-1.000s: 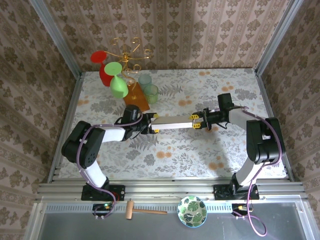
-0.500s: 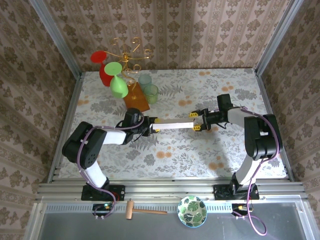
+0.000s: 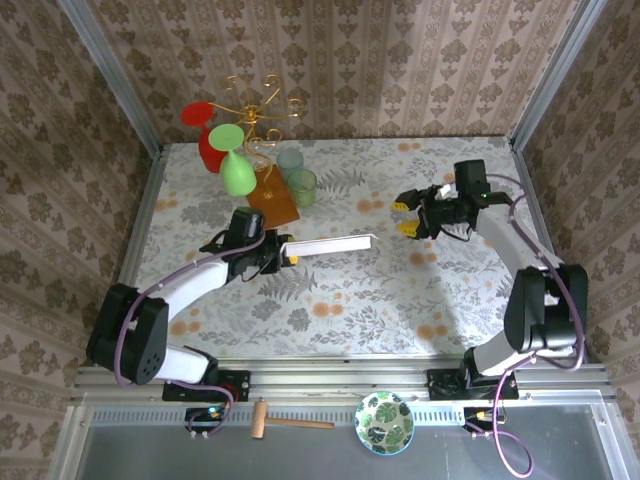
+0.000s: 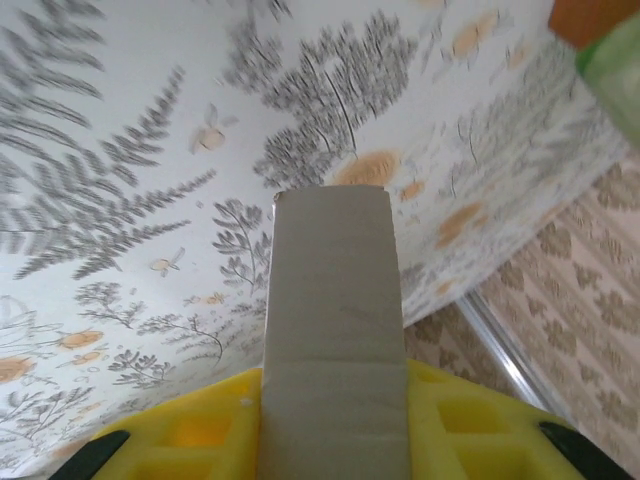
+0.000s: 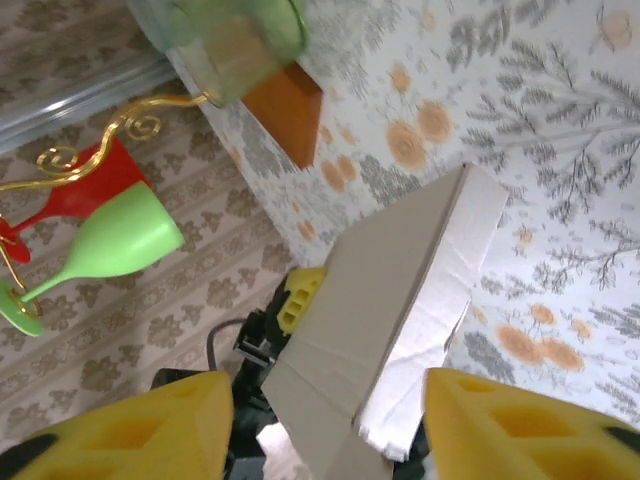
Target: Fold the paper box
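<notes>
The right gripper [image 3: 408, 213] let go and drew back, jaws wide and empty; the left gripper [image 3: 283, 250] alone pinched 1 end of the paper box [image 3: 325, 243], its folding seemingly unfinished.

The paper box [image 3: 330, 243] is pale cream. The counter [image 3: 350, 292] shows grey ferns and orange blossoms on white. The left fingers [image 4: 180, 435] are yellow. Nearby: a red goblet [image 3: 210, 150], a green goblet [image 3: 236, 175].

Black-and-white arms [image 3: 195, 288], purple cables [image 3: 507, 445], yellow gripper fingers [image 5: 520, 425]
</notes>
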Motion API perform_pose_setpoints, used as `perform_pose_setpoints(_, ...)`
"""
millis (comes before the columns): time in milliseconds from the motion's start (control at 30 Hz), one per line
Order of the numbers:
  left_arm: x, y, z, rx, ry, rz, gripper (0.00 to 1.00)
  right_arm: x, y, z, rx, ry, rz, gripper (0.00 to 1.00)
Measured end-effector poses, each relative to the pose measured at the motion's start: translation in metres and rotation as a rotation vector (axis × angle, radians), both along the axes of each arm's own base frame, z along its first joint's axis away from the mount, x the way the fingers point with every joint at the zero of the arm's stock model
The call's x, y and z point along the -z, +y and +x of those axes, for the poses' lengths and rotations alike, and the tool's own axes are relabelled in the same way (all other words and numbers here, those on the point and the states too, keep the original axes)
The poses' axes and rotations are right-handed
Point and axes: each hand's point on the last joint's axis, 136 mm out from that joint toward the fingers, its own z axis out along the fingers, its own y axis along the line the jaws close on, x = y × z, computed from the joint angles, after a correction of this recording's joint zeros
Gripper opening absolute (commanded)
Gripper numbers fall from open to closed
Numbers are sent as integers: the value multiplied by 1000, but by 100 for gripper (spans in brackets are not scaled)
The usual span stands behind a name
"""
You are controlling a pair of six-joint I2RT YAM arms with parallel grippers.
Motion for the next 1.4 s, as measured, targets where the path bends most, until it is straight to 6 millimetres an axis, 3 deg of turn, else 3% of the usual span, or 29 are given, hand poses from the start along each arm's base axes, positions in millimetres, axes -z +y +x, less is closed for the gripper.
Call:
perform_pose_setpoints(100, 6, 17, -2, -40, 78, 35, 25, -9, -2, -5, -58, -151, -173, 35)
perform_pose_setpoints(167, 11, 25, -4, -60, 126, 51, 25, -9, 7, -14, -140, -240, -291, 33)
perform_pose_setpoints(333, 28, 33, -12, -61, 230, 64, 25, -7, 44, -38, -396, -460, -495, 33)
perform_pose_setpoints(467, 28, 35, -9, -48, 251, 55, 25, -3, 62, -47, -560, -590, -591, 36)
perform_pose_setpoints(667, 31, 39, -7, -35, 267, 51, 24, 9, 69, -21, -717, -632, -694, 36)
perform_pose_setpoints(800, 33, 39, -3, -22, 271, 47, 24, 21, 82, -22, -838, -631, -726, 39)
perform_pose_setpoints(967, 34, 39, -3, -17, 276, 43, 24, 22, 90, -23, -917, -645, -753, 41)
perform_pose_setpoints(1400, 39, 39, -1, -16, 303, 28, 24, 32, 96, -21, -974, -617, -781, 32)
